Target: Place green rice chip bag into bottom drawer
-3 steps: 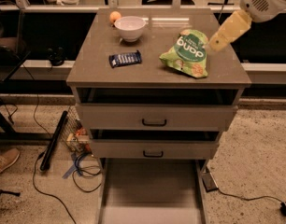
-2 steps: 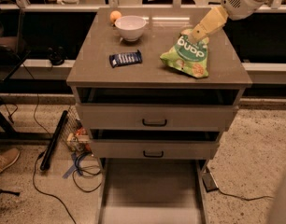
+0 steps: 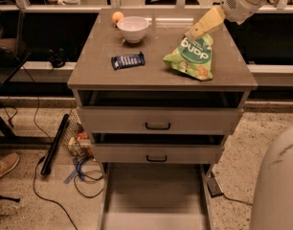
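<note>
Now my hand is over the bag's 12 o'clock edge, its crimped top. Whether it is wide, narrow or already gripping, I cannot tell. The bag lies flat on the desk, toward 4 o'clock of the top, well apart from the blue bar at its 9 o'clock and the bowl at its 10. The bottom drawer stands pulled out at 6 o'clock, below the two upper drawers. I judge the step in hand is the grasp. To do it well I should take the top seam squarely, pinching the flat edge and not the puffy middle, since a crinkly pouch is likely to slip and sag. Then I should lift straight up before swinging toward 6 o'clock, so the hanging bag clears the desk's front edge and the upper drawer fronts.
</note>
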Controlling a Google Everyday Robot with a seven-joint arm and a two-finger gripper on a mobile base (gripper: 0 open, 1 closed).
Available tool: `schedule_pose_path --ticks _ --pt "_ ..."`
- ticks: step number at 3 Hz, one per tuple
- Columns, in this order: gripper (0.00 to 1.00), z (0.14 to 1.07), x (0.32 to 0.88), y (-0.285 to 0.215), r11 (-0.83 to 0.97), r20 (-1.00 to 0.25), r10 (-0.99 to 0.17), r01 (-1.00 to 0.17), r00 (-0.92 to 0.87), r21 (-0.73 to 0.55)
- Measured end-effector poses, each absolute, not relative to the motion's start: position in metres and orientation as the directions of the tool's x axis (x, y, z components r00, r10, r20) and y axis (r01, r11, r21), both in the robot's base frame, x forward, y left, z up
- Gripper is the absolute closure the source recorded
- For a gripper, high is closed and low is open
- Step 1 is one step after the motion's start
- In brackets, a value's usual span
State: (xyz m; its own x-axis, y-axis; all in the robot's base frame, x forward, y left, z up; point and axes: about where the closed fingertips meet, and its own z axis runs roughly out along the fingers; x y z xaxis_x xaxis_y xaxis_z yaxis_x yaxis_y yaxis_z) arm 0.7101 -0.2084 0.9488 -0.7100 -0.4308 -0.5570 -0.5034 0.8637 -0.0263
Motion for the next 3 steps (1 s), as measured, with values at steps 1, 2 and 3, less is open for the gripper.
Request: schedule_pose_path --ticks 1,2,3 --pt "0.00 0.939 0.719 -0.194 0.900 -0.527 -0.390 -0.435 -0.755 -0.042" --pt "0.00 0.922 0.729 -0.167 0.963 -0.465 -0.231 -0.268 -0.855 0.014" --pt "0.00 0.907 0.733 -0.152 0.989 -0.412 -0.076 -0.121 -0.908 0.085"
